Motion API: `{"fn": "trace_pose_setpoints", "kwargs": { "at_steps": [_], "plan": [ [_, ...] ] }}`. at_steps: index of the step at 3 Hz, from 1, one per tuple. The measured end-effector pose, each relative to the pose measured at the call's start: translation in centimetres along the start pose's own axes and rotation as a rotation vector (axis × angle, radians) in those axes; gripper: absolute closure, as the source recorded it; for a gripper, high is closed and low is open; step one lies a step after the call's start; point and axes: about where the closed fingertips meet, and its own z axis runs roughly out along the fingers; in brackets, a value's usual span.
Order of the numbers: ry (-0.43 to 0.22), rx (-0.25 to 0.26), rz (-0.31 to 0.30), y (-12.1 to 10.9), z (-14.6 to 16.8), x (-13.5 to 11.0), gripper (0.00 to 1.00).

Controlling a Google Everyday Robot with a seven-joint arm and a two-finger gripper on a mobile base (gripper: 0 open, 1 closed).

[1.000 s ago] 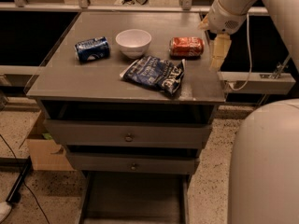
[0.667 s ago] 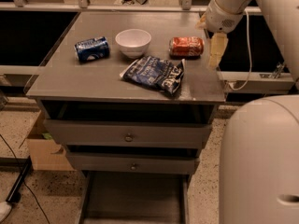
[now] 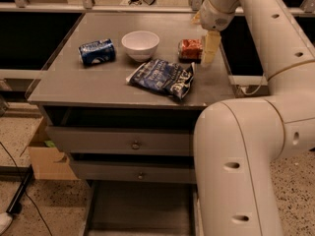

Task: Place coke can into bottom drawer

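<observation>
Almost no writing that can be read.

White block letters across the dark blue snack bag (image 3: 162,77), lying at the front middle of the grey tabletop (image 3: 74,85), too blurred to spell out with certainty. Pale marks on the side of the dark blue can (image 3: 97,51), lying at the left, just as unclear. On the coke can (image 3: 190,49), lying on its side at the back right, only a lighter patch on the red-orange body, not to be made out as a word. Gripper (image 3: 210,48) hanging just beside the coke can on its right, close to the right edge of the tabletop.
</observation>
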Motion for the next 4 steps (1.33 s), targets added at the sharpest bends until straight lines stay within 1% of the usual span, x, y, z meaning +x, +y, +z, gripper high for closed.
{"fn": "trace_pose_setpoints", "kwargs": {
  "at_steps": [1,2,3,4],
  "plan": [
    [-0.004,0.011,0.004,-0.4,0.8,0.5,0.00],
    [0.012,0.004,-0.009,-0.5,1.9,1.9,0.00],
    [0.043,0.002,-0.005,-0.4,3.2,4.6,0.00],
    [0.039,0.020,-0.006,-0.9,3.6,4.5,0.00]
  ]
}}
